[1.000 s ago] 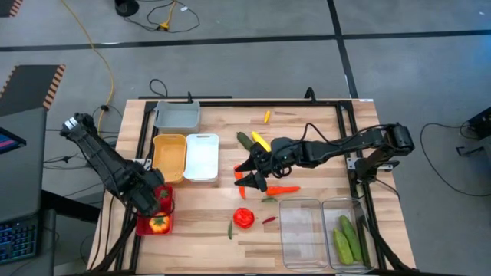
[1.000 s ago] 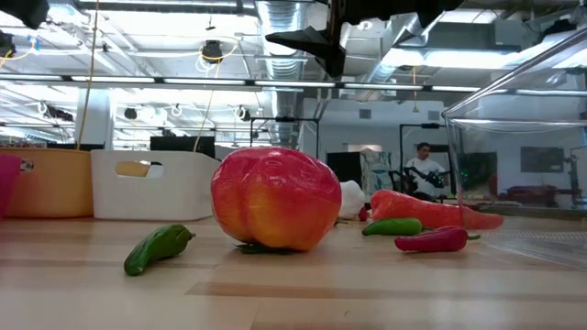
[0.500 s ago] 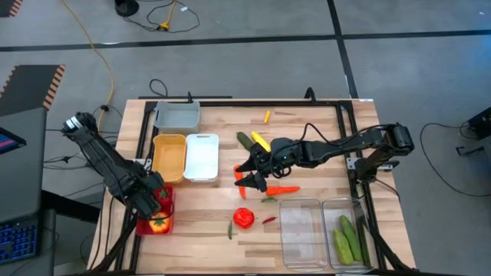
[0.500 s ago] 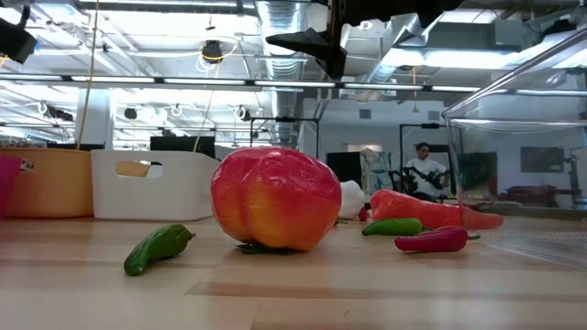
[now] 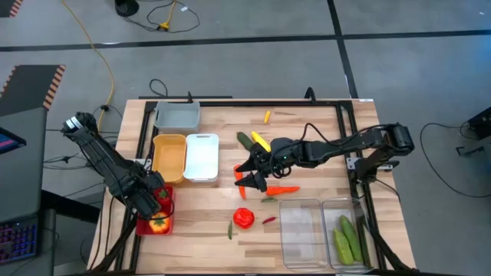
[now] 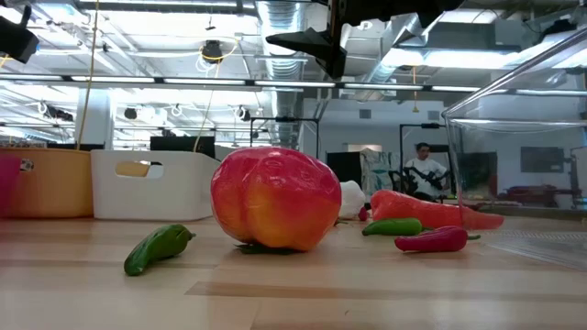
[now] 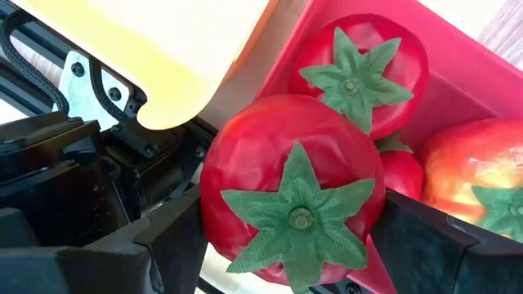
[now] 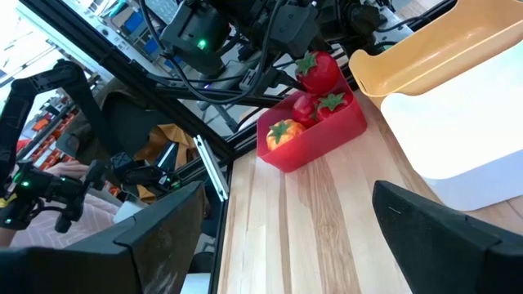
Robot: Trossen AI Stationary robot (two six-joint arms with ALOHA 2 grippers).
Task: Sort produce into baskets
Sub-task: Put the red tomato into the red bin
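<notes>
Left tool (image 5: 157, 198) pinching round red toy tomato with green star top (image 7: 292, 189), hanging over small red plastic bin (image 5: 154, 223) at lower left of wooden desk (image 5: 207, 222). More red pieces lying in bin. Right tool (image 5: 252, 175) hovering at middle of desk, fingers spread wide, above orange toy carrot (image 5: 282, 189).

Your left wrist view only gets one corner of the yellow bin (image 7: 163, 57), and the red bin (image 7: 490, 90) with the peppers behind the held tomato (image 7: 294, 192) runs off the edge. In the low view the clear bin (image 6: 514, 174) is cut off, and the white piece (image 6: 352, 199) sits mostly behind the big pepper (image 6: 273, 198). From the high view, the small yellow bit (image 5: 267, 116) near the far edge is too small to identify.
</notes>
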